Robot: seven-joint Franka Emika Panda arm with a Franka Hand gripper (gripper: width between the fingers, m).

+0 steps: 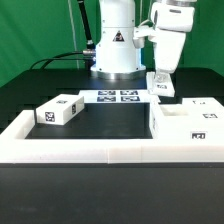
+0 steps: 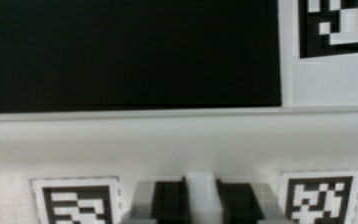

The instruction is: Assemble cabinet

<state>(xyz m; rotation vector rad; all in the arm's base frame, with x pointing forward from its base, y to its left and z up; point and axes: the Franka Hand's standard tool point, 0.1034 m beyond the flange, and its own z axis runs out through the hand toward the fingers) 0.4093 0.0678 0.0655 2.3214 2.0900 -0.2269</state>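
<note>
Step judged: panel pickup. My end effector [image 1: 163, 74], upper right of the exterior view, grips a tagged panel [image 1: 160, 88]. Next move calls for seating it on the cabinet body [image 1: 186, 122].

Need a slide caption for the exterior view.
Gripper at a small tagged panel beyond the cabinet body; a loose white block lies at the exterior view's left.

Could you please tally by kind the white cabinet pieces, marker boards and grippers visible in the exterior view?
Gripper: 1
White cabinet pieces: 3 (block, small piece below the gripper, boxy body)
Marker board: 1
Total: 5
</note>
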